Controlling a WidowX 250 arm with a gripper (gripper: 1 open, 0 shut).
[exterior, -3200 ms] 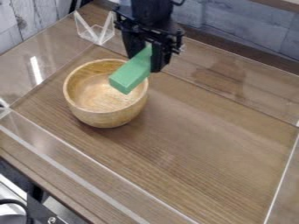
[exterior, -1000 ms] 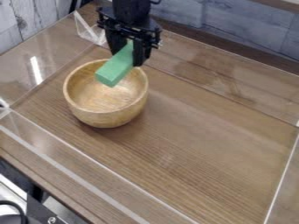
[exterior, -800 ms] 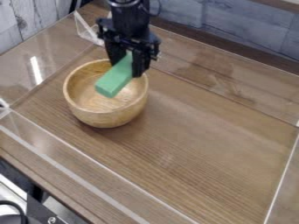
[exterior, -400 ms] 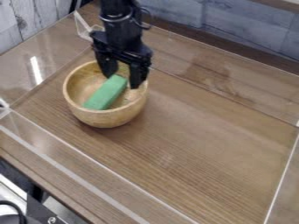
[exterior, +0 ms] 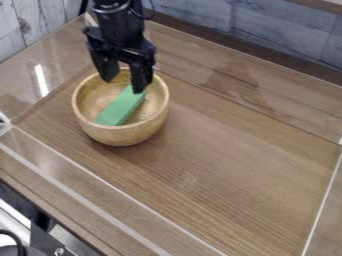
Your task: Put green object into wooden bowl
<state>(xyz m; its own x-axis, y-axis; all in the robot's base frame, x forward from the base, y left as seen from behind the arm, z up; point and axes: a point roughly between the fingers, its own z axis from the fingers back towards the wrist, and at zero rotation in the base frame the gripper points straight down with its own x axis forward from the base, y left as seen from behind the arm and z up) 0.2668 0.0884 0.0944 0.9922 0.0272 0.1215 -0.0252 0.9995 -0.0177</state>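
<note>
The green object (exterior: pixel 124 106) lies tilted inside the wooden bowl (exterior: pixel 88 126), resting toward its inner front-left side. The bowl sits on the left part of the wooden table. My gripper (exterior: pixel 120 74) hangs just above the bowl's far rim, over the upper end of the green block. Its dark fingers (exterior: pixel 102 71) stand apart and hold nothing, so the gripper is open.
A clear plastic wall (exterior: pixel 160 232) borders the brown wooden table (exterior: pixel 227 150) along the front and left edges. A pale wooden plank wall stands at the back left. Dark cables show at the bottom left corner.
The gripper lowered the green object into the bowl, let go of it and opened, then shifted left and slightly up. The block now rests in the bowl.
</note>
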